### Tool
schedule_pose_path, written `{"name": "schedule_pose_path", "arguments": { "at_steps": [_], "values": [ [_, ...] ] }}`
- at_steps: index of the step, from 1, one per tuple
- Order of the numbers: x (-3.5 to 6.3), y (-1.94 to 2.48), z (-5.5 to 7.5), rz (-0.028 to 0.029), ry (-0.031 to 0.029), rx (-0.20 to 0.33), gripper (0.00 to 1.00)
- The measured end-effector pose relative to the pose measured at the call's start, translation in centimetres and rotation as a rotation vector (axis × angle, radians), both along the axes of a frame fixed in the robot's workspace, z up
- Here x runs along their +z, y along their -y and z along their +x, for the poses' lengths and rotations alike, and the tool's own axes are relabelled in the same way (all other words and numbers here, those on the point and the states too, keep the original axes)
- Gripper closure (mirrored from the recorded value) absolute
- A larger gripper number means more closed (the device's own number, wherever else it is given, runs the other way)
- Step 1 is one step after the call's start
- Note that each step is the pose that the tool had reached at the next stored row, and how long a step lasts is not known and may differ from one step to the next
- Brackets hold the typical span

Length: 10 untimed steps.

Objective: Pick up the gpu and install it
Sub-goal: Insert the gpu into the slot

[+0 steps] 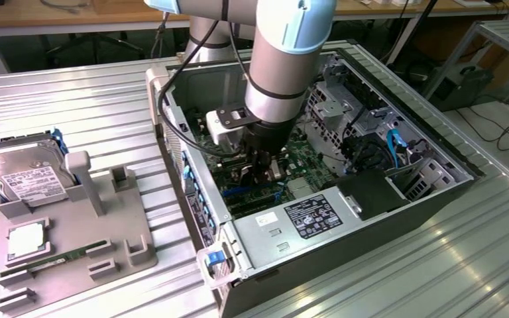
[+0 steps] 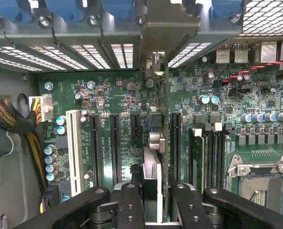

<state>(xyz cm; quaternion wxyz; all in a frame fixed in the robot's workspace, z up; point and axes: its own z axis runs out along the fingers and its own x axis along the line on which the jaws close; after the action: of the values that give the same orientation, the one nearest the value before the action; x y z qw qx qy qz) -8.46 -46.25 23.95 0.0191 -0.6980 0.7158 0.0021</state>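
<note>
Your gripper [image 2: 152, 202] is down inside the open computer case [image 1: 431, 192], right over the green motherboard [image 2: 117, 102]. Its fingers [image 2: 131, 205] are clenched on the gpu [image 2: 153, 167], which stands on its thin edge between them, down by the black slots [image 2: 115, 148]. The case sits on the desk [image 1: 77, 99], toward its far edge.

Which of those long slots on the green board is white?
The white slot, at the end of the row nearest the yellow cable bundle. The other long slots beside it are black.
</note>
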Motion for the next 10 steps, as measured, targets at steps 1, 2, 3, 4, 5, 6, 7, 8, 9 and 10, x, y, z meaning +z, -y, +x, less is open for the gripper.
{"name": "schedule_pose_path", "arguments": {
  "at_steps": [1, 2, 3, 4, 5, 6, 7, 8, 9, 10],
  "values": [
    [-0.01, -0.02, 0.0, 0.0003, 0.0001, 0.0, 0.72],
    [-0.02, -0.04, 0.0, 0.0004, 0.0002, 0.0, 0.72],
    [-0.01, -0.07, 0.0, 0.0001, 0.0, 0.0, 0.72],
    [-0.01, -0.09, 0.0, 0.0001, 0.0, 0.0, 0.72],
    [-0.02, -0.12, 0.0, 0.0001, 0.0, 0.0, 0.72],
    [-0.02, -0.13, 0.0, 0.0, 0.0, 0.0, 0.72],
    [-0.04, -0.13, -0.01, 0.0, 0.0, 0.0, 0.72],
    [-0.12, -0.14, -0.01, 0.0004, 0.0001, 0.0, 0.72],
    [-0.22, -0.14, -0.02, 0.0004, 0.0, 0.0, 0.72],
    [-0.34, -0.14, -0.03, 0.0006, 0.0, 0.0, 0.72]
  ]
}}
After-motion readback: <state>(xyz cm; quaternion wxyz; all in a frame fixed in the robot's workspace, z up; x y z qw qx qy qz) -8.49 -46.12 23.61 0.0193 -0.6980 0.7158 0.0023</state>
